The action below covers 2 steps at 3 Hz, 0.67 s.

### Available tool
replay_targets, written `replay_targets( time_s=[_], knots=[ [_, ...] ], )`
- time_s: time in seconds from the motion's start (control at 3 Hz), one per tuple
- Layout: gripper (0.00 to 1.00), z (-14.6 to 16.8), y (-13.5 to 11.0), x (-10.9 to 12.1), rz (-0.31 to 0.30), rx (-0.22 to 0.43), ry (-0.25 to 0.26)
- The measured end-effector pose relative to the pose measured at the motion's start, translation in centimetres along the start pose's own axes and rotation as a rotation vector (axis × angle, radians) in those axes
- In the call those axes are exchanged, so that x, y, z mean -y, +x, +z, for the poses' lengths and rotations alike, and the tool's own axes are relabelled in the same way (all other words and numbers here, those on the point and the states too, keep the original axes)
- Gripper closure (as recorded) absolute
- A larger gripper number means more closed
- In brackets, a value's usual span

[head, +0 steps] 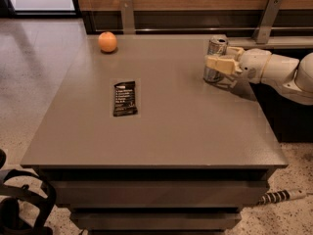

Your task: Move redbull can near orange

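The redbull can [216, 47], slim and silver-grey, stands upright near the table's right edge toward the back. My gripper [215, 65] reaches in from the right and its cream fingers [218, 62] clasp the can's middle, hiding part of its body. The can's base is at the table surface. The orange [107, 41] sits at the far left back corner of the table, well to the left of the can.
A flat black snack-bar wrapper [125, 98] lies left of centre on the grey table [161, 131]. A wooden wall with metal brackets [127, 13] runs behind the table. A cable [279, 197] lies on the floor at lower right.
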<state>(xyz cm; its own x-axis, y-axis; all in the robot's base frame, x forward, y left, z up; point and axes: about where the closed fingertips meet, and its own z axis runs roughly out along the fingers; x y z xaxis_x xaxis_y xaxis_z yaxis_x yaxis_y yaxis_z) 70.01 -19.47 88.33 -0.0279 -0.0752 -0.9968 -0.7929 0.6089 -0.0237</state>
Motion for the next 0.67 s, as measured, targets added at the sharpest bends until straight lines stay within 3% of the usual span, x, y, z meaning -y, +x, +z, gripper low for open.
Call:
replay_targets(
  time_s=[0.33,0.67],
  knots=[
    [1.00,3.1,-5.5,-0.3,-0.048,-0.016,-0.037],
    [1.00,5.8,-9.3,-0.9,-0.079,-0.032,-0.069]
  ],
)
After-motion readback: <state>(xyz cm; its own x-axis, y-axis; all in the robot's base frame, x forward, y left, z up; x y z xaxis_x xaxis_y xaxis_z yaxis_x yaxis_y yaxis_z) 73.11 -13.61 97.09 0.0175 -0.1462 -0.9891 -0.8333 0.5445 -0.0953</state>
